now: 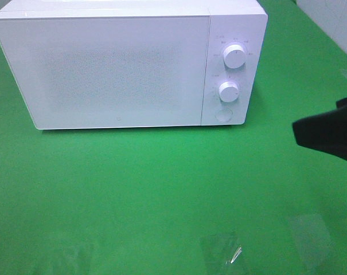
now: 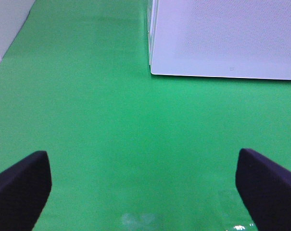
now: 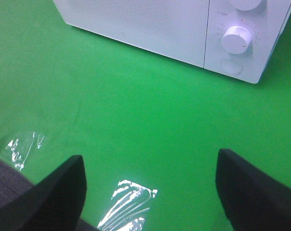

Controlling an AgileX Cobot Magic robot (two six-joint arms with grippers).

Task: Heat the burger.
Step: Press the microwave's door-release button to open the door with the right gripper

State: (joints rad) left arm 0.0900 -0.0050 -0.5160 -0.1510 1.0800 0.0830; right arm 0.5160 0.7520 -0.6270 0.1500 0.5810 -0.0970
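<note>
- A white microwave (image 1: 116,63) fills the upper left and upper middle of the high camera's frame. It stands on a bright green table (image 1: 162,183).
- The microwave's door (image 1: 104,69) is shut. It is a flat, pale panel with a faint dotted window, and nothing behind it can be made out.
- A narrow control strip runs down the microwave's right side. It carries an upper knob (image 1: 235,56), a lower knob (image 1: 229,91) below it, and a round button (image 1: 222,114) at the bottom.
- The burger shows in none of the three views, so its place cannot be told.
- The right gripper (image 1: 328,134) is a dark blurred shape at the right edge of the high frame, at mid height. It is well apart from the microwave.
- In the right wrist view, that gripper's two black fingers (image 3: 58,197) stand wide apart, with only green table between them. The claw is released and grasps nothing.
- The left gripper (image 2: 143,183) appears only in the left wrist view. Its black fingers (image 2: 20,187) are spread very wide over bare green table, released and empty. The microwave's lower corner lies ahead of it.
- Clear shiny patches (image 1: 219,249) catch the light on the table along the lower edge of the high frame.
- A strip of white wall (image 1: 334,23) shows in the upper right corner.
</note>
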